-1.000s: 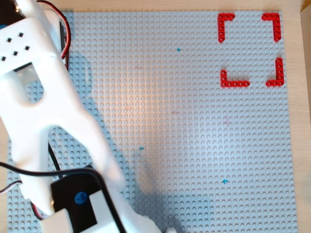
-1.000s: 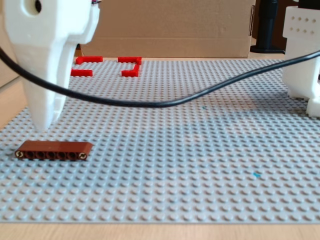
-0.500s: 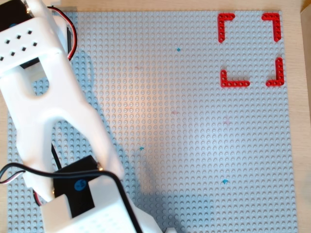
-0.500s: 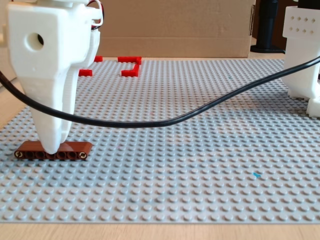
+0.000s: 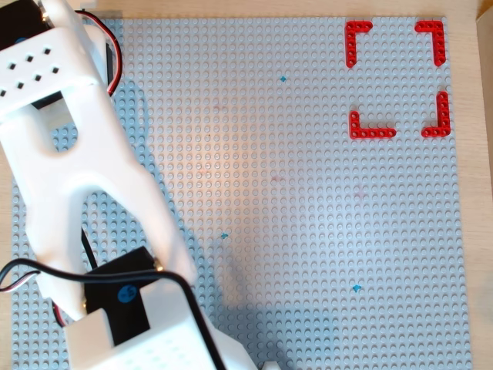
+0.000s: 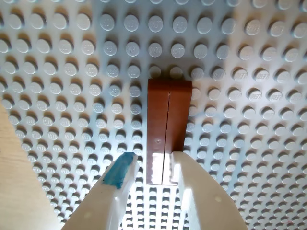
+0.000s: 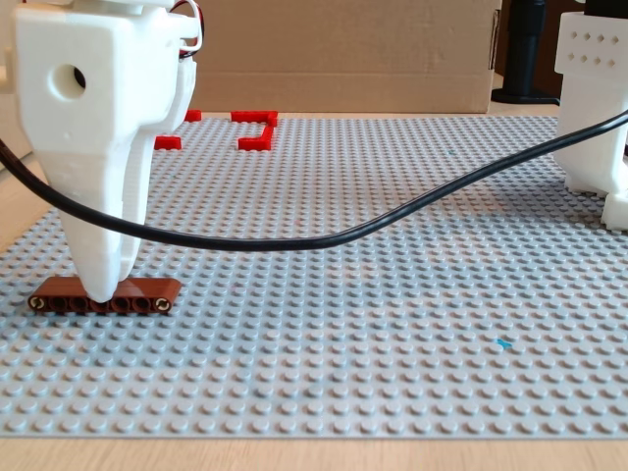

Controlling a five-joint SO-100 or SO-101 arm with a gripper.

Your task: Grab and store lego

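The lego is a flat reddish-brown brick lying on the grey studded baseplate. In the wrist view my gripper straddles its near end, with one white finger against each long side. In the fixed view the gripper comes straight down onto the lego near the plate's front left corner, and the brick still rests flat on the baseplate. In the overhead view my white arm hides both the lego and the gripper.
Red L-shaped corner pieces mark out a square at the baseplate's top right; they also show in the fixed view. A black cable hangs across the plate. A cardboard box stands behind, the arm's base at right.
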